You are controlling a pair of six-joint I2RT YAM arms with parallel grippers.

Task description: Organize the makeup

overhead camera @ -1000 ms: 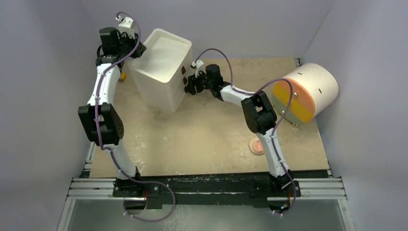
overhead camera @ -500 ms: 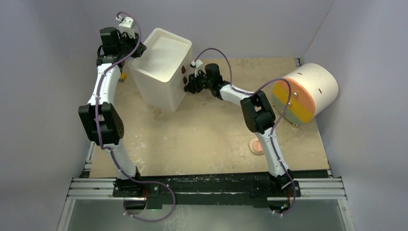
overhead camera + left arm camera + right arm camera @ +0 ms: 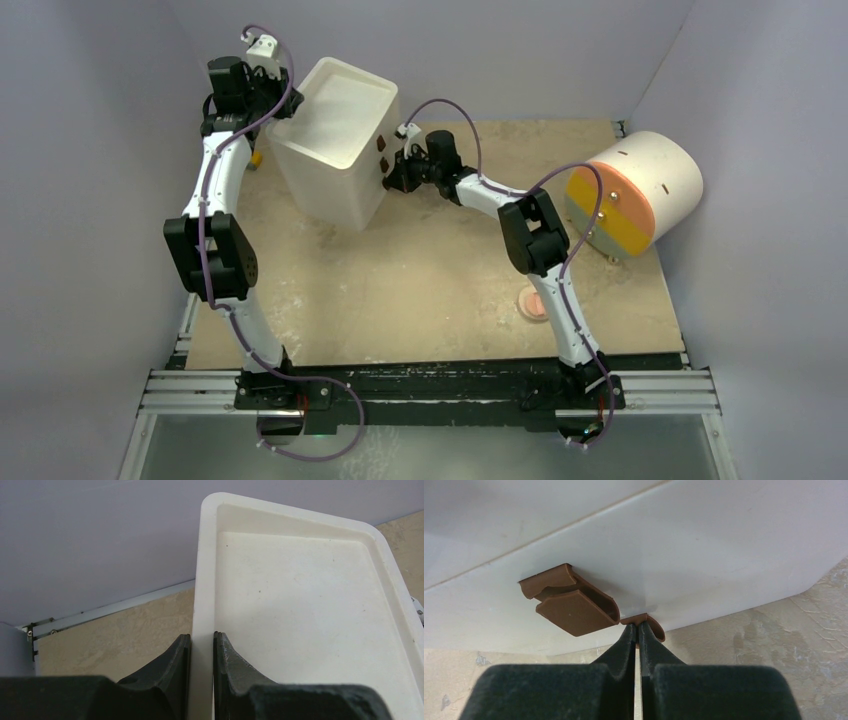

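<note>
— What has the left gripper [image 3: 201, 641] got?

— Its two dark fingers are pinched narrow on the raised top rim of the white cabinet [image 3: 206, 565], one finger outside the rim and one inside. That is partway along the left side of the rim, between its corners.

— And the right gripper [image 3: 638, 630]?

— Nearly closed, only a sliver of gap left, with its tips nipping the thin edge of a brown knob [image 3: 655, 629] on the cabinet's front. A second knob [image 3: 571, 605] sits just beside it, up and to the left in the wrist view, untouched.

— Where does the cabinet stand?

— Toward the far-left corner, turned at an angle, its knobbed front facing the middle of the bench.

— Any makeup showing?

— A round pink compact [image 3: 530, 303] lies on the bench toward the near-right corner, partly hidden behind the right arm and well apart from both grippers.

— Anything else?

— A big white cylinder [image 3: 650, 170] with an orange-and-yellow face lies at the right edge.
</note>
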